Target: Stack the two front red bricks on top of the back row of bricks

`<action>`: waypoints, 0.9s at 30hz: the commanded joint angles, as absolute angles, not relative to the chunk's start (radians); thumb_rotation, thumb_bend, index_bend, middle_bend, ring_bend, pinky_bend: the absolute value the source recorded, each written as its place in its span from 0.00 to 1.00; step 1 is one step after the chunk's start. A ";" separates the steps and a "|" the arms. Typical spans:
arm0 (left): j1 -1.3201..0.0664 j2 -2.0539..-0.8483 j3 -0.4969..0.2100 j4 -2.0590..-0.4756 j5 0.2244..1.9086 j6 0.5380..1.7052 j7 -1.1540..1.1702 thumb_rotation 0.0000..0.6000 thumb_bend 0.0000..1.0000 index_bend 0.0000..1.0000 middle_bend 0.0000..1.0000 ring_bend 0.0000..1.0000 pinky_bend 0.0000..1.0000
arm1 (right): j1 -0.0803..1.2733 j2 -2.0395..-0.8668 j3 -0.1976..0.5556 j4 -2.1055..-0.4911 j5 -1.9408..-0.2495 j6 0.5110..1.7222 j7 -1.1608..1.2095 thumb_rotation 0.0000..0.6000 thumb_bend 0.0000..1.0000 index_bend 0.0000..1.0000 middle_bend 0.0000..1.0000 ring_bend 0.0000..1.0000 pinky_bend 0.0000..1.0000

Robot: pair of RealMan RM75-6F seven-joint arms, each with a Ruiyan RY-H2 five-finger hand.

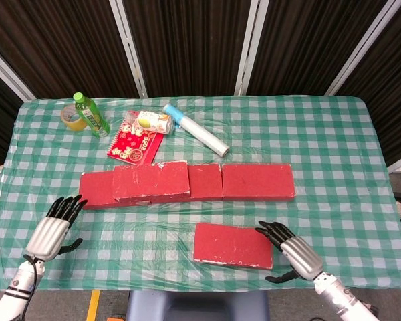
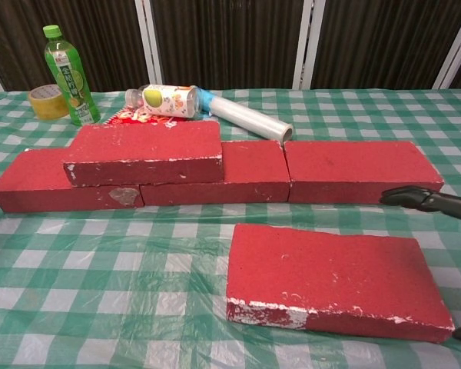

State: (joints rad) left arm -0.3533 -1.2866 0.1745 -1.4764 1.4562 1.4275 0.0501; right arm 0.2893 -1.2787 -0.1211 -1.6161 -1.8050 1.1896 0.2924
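Note:
The back row of red bricks [image 1: 254, 180] runs across the table's middle, also in the chest view [image 2: 361, 171]. One red brick [image 1: 152, 181] lies stacked on the row's left part [image 2: 146, 151]. A second red brick [image 1: 231, 245] lies flat in front [image 2: 334, 275]. My right hand [image 1: 292, 255] is open at this brick's right end, fingers [image 2: 426, 201] reaching past its far edge and the thumb near its front corner; I cannot tell if it touches. My left hand [image 1: 52, 231] is open and holds nothing, near the front left table edge.
At the back left stand a green bottle [image 1: 89, 115] and a tape roll [image 1: 70, 116]. A red packet [image 1: 134, 143], a lying clear plastic bottle and a roll of clear film [image 1: 199, 132] lie behind the row. The checked cloth [image 1: 334, 147] covers the table.

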 commanded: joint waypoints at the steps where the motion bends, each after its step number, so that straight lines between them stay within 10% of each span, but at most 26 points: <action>1: -0.317 -1.308 0.181 -1.415 1.490 1.441 -0.019 1.00 0.25 0.00 0.00 0.00 0.04 | 0.314 -1.362 -0.104 -1.583 -1.783 1.160 0.278 1.00 0.13 0.00 0.00 0.00 0.00; 17: -0.287 -1.314 0.129 -1.377 1.514 1.394 -0.043 1.00 0.25 0.00 0.00 0.00 0.04 | 0.397 -1.516 -0.043 -1.519 -1.622 1.011 0.215 1.00 0.13 0.00 0.00 0.00 0.00; 21: -0.285 -1.310 0.119 -1.377 1.517 1.381 -0.050 1.00 0.25 0.00 0.00 0.00 0.04 | 0.407 -1.520 -0.037 -1.529 -1.582 0.986 0.181 1.00 0.13 0.01 0.00 0.00 0.13; 27: -0.282 -1.308 0.112 -1.377 1.522 1.373 -0.054 1.00 0.25 0.00 0.00 0.00 0.04 | 0.410 -1.524 -0.034 -1.541 -1.555 0.977 0.148 1.00 0.13 0.32 0.23 0.16 0.42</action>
